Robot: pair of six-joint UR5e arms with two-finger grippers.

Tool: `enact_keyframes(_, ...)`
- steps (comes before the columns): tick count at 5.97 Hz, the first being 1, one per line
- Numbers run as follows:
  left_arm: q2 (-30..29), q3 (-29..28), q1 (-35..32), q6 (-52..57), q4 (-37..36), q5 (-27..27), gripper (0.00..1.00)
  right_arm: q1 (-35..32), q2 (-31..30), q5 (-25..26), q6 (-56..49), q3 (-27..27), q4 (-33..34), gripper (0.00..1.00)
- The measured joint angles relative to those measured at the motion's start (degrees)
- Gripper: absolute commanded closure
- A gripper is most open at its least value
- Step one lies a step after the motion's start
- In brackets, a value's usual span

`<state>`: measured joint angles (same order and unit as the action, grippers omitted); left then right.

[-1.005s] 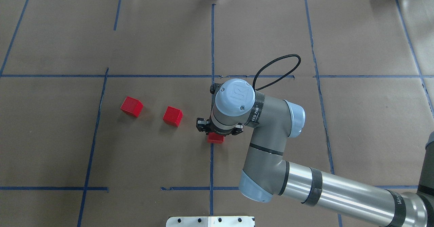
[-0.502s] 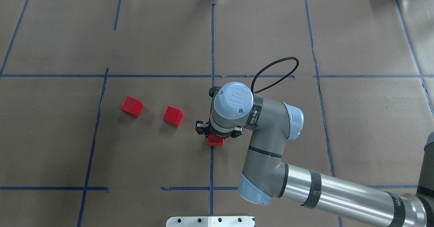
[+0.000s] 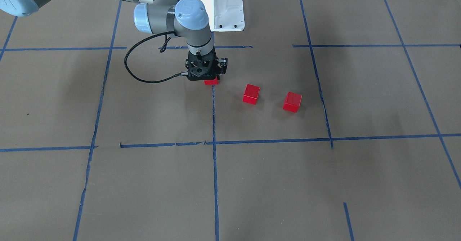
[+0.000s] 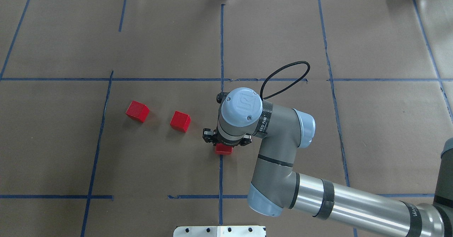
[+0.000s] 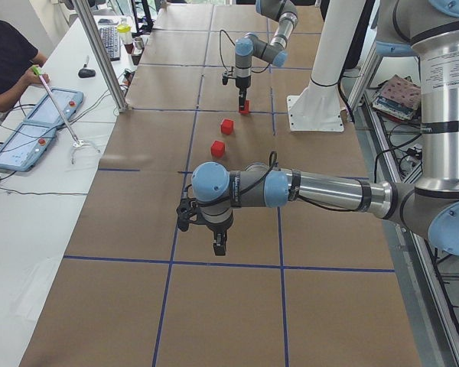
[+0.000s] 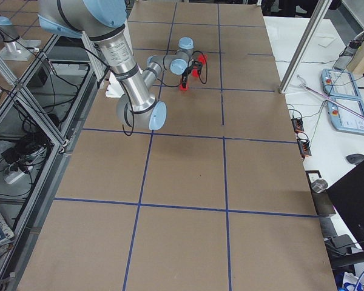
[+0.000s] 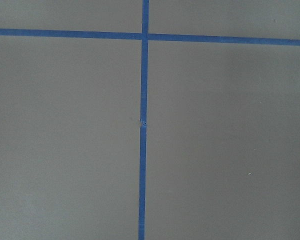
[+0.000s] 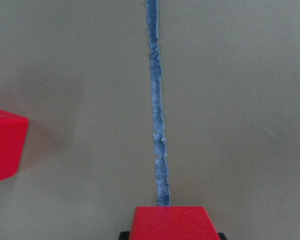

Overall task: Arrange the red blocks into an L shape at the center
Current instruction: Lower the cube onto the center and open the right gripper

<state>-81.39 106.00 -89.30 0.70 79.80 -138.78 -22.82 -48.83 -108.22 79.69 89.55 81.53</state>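
Three red blocks show. Two lie loose on the brown paper left of the middle, one farther out and one nearer the centre; the front-facing view shows them to the right. My right gripper points straight down, shut on the third red block, low over the centre blue tape line. In the right wrist view this block sits between the pads on that line, with a loose block at the left edge. My left gripper hangs over bare paper far away; open or shut I cannot tell.
The white base stands at the table's near edge, in line with the tape. A black cable loops off my right wrist. A person sits at a side table with tablets beyond the table's far edge, by an aluminium post.
My right wrist has shifted slightly toward the base, taking the held red block with it. The two loose blocks have not moved.
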Motion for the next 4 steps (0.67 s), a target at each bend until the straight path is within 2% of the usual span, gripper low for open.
enact_keyframes(1,0.00,0.00,0.00,0.00,0.00,0.00,0.00,0.09,0.12,0.02,-0.04,0.01,0.02,0.96)
enact_keyframes(2,0.00,0.00,0.00,0.00,0.00,0.00,0.00,0.16,0.16,0.02,-0.11,0.01,0.03,0.88)
enact_keyframes(3,0.00,0.00,0.00,0.00,0.00,0.00,0.00,0.24,0.18,0.02,-0.22,0.00,0.11,0.63)
enact_keyframes(4,0.03,0.00,0.00,0.00,0.00,0.00,0.00,0.33,0.20,0.02,-0.29,-0.11,0.23,0.22)
